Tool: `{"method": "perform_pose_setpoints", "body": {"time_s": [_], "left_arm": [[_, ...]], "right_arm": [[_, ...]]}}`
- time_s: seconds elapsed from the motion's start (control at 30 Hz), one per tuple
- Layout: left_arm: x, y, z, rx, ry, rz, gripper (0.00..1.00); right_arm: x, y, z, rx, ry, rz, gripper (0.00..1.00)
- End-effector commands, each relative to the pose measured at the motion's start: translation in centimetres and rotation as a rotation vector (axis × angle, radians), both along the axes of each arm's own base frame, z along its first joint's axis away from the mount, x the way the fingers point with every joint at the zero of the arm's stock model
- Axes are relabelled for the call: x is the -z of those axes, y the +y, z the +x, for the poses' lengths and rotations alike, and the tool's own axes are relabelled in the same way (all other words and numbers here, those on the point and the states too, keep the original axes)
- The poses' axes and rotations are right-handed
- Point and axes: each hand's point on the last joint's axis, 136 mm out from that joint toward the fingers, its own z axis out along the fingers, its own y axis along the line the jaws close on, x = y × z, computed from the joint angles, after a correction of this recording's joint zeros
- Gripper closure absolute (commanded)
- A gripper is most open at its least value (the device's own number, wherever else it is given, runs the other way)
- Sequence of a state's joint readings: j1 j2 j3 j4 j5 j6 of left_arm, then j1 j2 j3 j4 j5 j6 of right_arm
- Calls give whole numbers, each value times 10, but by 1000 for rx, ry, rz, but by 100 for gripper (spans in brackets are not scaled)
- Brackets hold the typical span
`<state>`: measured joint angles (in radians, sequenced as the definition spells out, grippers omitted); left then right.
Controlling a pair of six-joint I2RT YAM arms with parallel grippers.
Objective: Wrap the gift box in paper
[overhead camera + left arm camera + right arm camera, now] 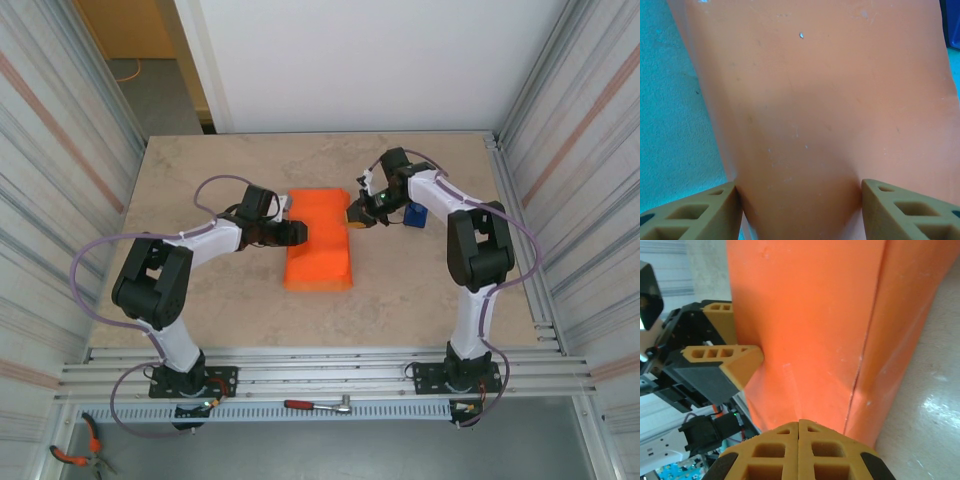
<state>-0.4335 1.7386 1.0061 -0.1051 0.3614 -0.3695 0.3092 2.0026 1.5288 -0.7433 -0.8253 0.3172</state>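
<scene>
"Where was the orange paper [320,238]?"

"In the middle of the table [200,170]. It was folded up into a fat, boxy lump, and the two arms were on each side of it."

"What did the left gripper [297,232] do?"

"It sat at the left edge of the lump. Its two fingers [700,215] were partly apart, with the paper between them. One finger touched one side of the paper and the other finger touched the other side. The paper filled the whole gap, so the gripper held it."

"And the right gripper [358,213]?"

"It was at the right edge of the lump, up near the far corner. Its fingertips [780,440] were pressed flat together with nothing between them. The tips pointed at a fold line in the paper, just beside it. I could not tell if they touched it."

"Anything else there?"

"A blue tape dispenser [416,214] stood on the table just past the right gripper."
</scene>
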Motion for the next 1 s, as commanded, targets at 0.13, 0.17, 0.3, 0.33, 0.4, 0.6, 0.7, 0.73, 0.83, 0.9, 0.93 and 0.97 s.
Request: {"method": "perform_pose_setpoints", "body": {"time_s": [0.13,0.17,0.3,0.33,0.4,0.6,0.7,0.73,0.83,0.9,0.93,0.97], "left_arm": [[60,24,-42,22,171,195,40],[61,24,-42,21,172,198,40],[61,24,-42,21,174,198,40],[61,25,-42,21,175,199,40],[62,25,-43,22,176,200,40],[62,24,-42,22,176,198,40],[62,24,-42,23,175,196,40],[62,24,-42,22,175,197,40],[62,24,-42,23,176,197,40],[63,24,-43,23,178,199,40],[63,25,-43,22,179,199,40],[63,25,-43,21,178,200,40]], "right_arm": [[19,-5,2,-25,20,-69,100],[21,-5,2,-25,24,-73,100],[30,-6,4,-23,39,-88,100],[31,-7,5,-24,39,-95,100],[33,-8,5,-23,39,-100,100],[30,-9,6,-15,34,-99,98],[29,-9,6,-14,32,-100,93],[29,-9,6,-14,32,-100,92],[29,-9,6,-12,32,-104,85],[29,-10,5,-9,29,-104,80],[29,-10,5,-8,28,-104,79],[28,-10,5,-5,27,-104,77]]}}
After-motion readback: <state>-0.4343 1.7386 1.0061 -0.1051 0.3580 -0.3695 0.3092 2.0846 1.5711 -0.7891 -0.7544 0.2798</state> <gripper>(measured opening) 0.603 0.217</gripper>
